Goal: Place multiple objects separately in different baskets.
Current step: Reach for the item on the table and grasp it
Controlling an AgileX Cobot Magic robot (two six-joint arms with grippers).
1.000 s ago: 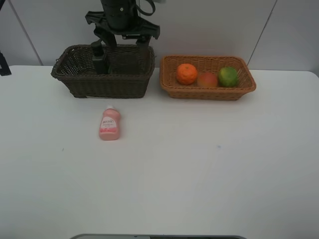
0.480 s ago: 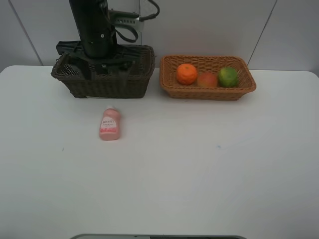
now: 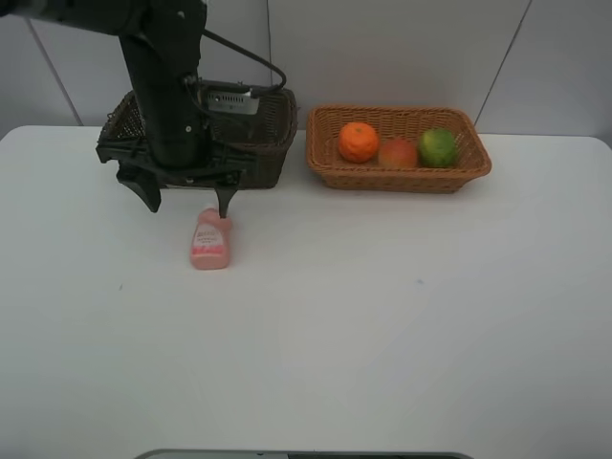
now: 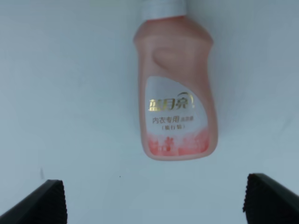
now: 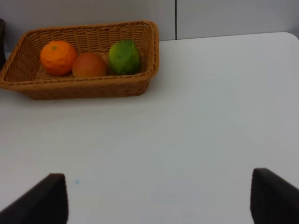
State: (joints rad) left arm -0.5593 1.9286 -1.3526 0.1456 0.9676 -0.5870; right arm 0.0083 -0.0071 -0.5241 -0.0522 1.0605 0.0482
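A: Now hovering over the small pink bottle (image 3: 210,240), left gripper (image 3: 187,198) spread wide, nothing held. Bottle lying flat on the white table (image 3: 382,316), just in front of the dark brown basket (image 3: 273,129), cap end pointing toward it.

B: Looks off-centre from above, though. One fingertip over the cap end, the other well out to the side. Needs a shift across so the body sits squarely between the fingers.

A: Agreed. Wrist view shows the bottle (image 4: 175,95) between the two fingertips (image 4: 39,205), long axis running away from the camera. Good line for pinching across the flat sides, so probably best to drop straight down and close gently; soft plastic, likely to squirm.

B: Right gripper (image 5: 159,198)?

A: Parked, jaws apart, empty, looking at the orange-tan basket (image 5: 140,86). Orange (image 5: 57,57), red-yellow fruit (image 5: 89,66) and green fruit (image 5: 124,57) already inside.

B: So only the bottle left out, seemingly bound for the brown one.
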